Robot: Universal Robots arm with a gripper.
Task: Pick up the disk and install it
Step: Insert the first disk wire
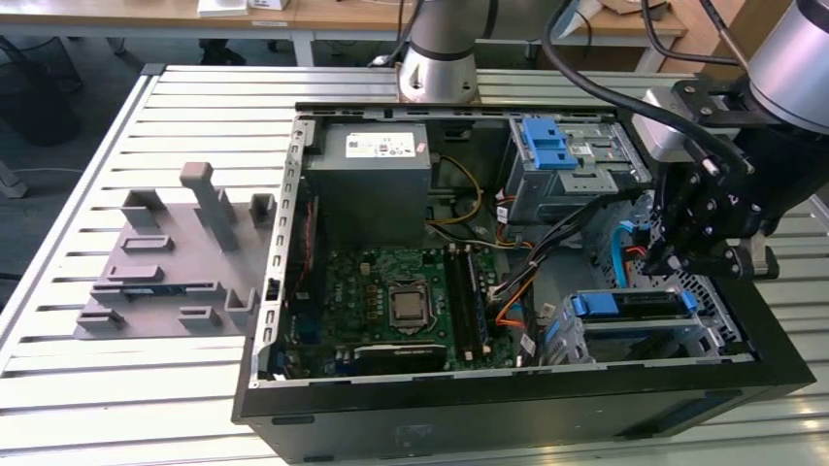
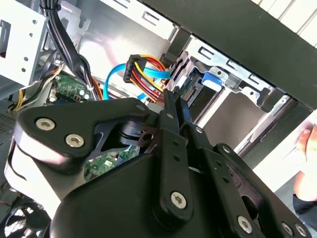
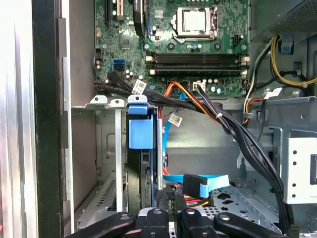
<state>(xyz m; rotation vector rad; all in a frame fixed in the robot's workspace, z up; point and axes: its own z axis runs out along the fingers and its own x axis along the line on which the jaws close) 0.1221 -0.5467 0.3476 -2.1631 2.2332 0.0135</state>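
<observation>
Close below the camera my pincer (image 3: 168, 218) hangs with fingers nearly together, gripping nothing, just beside the disk (image 3: 143, 163) standing on edge in its bay (image 3: 106, 148), blue bracket (image 3: 141, 130) beyond my fingertips.

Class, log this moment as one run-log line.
gripper: shut, empty | disk: seated in bay | gripper: beside disk's cabled end

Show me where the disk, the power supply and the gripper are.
disk (image 3: 140, 134): first wrist view, on its blue carrier tab.
power supply (image 1: 376, 180): exterior view, grey side.
gripper (image 2: 174, 96): second wrist view, between fingertips.
</observation>
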